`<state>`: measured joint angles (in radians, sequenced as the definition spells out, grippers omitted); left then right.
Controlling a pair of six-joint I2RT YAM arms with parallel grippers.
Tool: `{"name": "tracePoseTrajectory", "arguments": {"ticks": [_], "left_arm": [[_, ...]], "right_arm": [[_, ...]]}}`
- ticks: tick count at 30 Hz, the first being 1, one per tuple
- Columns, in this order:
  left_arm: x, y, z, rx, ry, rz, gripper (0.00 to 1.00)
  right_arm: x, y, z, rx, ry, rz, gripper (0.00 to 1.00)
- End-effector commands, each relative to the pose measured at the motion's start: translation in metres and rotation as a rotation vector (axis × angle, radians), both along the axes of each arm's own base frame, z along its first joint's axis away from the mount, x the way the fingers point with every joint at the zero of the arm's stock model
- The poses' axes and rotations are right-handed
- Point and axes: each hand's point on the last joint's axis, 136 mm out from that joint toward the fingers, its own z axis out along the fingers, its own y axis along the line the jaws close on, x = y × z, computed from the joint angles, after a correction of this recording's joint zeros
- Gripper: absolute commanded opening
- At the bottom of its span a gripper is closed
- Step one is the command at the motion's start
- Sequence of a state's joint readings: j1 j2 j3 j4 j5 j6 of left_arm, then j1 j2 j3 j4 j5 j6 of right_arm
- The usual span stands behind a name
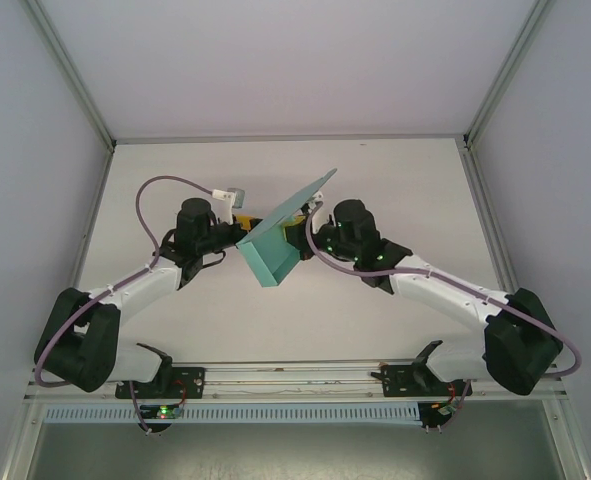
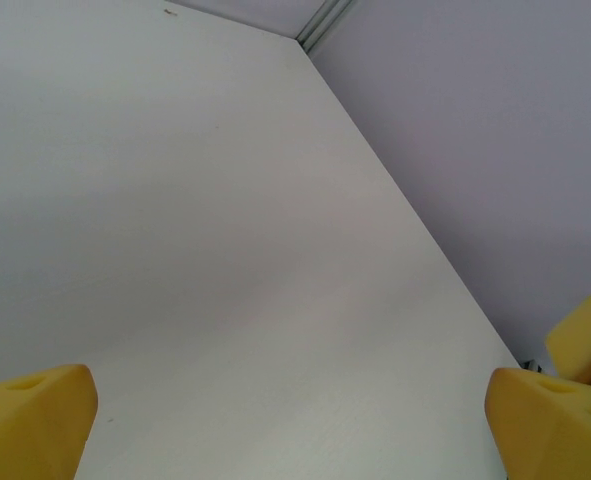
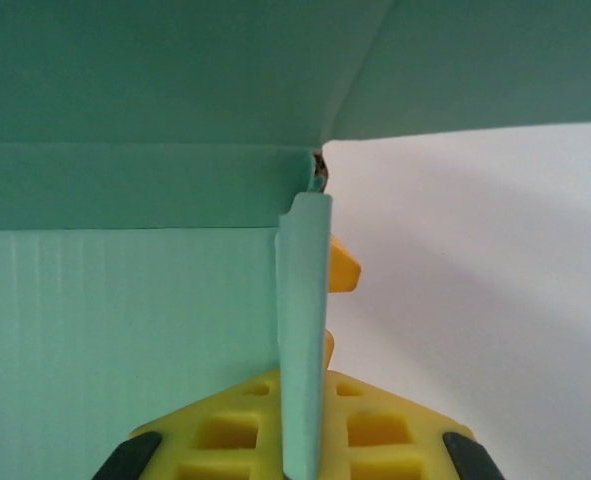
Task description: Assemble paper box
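The teal-green paper box (image 1: 273, 255) is held up over the middle of the table, partly folded, with a large flap (image 1: 308, 195) slanting up and back. My right gripper (image 1: 297, 233) is shut on one thin upright wall of the box (image 3: 303, 300); the wall stands edge-on between its yellow pads (image 3: 395, 430). A broad box panel (image 3: 125, 320) spreads to the left of that wall. My left gripper (image 1: 241, 236) sits just left of the box, open. Its yellow fingertips (image 2: 30, 420) stand far apart with only bare table between them.
The white table (image 1: 375, 320) is fenced by pale enclosure walls (image 1: 35, 120) at the left, right and back. A metal rail (image 1: 295, 372) with both arm bases runs along the near edge. A yellow fingertip (image 3: 342, 268) of the other arm pokes out behind the pinched wall.
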<state>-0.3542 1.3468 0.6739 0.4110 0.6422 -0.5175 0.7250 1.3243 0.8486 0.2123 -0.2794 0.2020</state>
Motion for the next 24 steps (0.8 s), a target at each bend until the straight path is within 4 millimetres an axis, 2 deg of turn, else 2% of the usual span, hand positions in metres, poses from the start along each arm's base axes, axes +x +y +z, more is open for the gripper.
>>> {"name": "tracePoseTrajectory", "arguments": {"ticks": [1,4,5,8,10,14,18,21,24], "left_arm": [[-0.019,-0.030,0.077,-0.116,-0.229,-0.192,1.00],[-0.021,-0.032,0.087,-0.124,-0.248,-0.205,1.00],[-0.020,-0.031,0.089,-0.125,-0.250,-0.204,1.00],[-0.022,-0.031,0.097,-0.125,-0.264,-0.209,1.00],[-0.022,-0.031,0.100,-0.125,-0.268,-0.206,1.00],[-0.025,-0.029,0.104,-0.142,-0.282,-0.201,1.00],[-0.027,-0.027,0.106,-0.119,-0.274,-0.191,1.00],[-0.030,-0.024,0.109,-0.114,-0.291,-0.186,1.00],[-0.030,-0.022,0.109,-0.103,-0.299,-0.173,1.00]], "right_arm": [[-0.027,-0.003,-0.075,-0.270,0.120,0.104,0.00],[-0.037,-0.013,-0.096,-0.404,0.110,0.134,0.00],[-0.035,-0.019,-0.102,-0.448,0.102,0.108,0.00],[-0.037,-0.031,-0.111,-0.535,0.074,0.103,0.01],[-0.038,-0.031,-0.112,-0.559,0.045,0.125,0.02],[-0.026,-0.035,-0.116,-0.625,0.018,0.072,0.06],[-0.011,-0.049,-0.130,-0.775,0.060,-0.032,0.06],[-0.011,-0.047,-0.141,-0.849,0.062,-0.030,0.08],[-0.001,-0.044,-0.137,-0.840,0.045,-0.099,0.08]]}}
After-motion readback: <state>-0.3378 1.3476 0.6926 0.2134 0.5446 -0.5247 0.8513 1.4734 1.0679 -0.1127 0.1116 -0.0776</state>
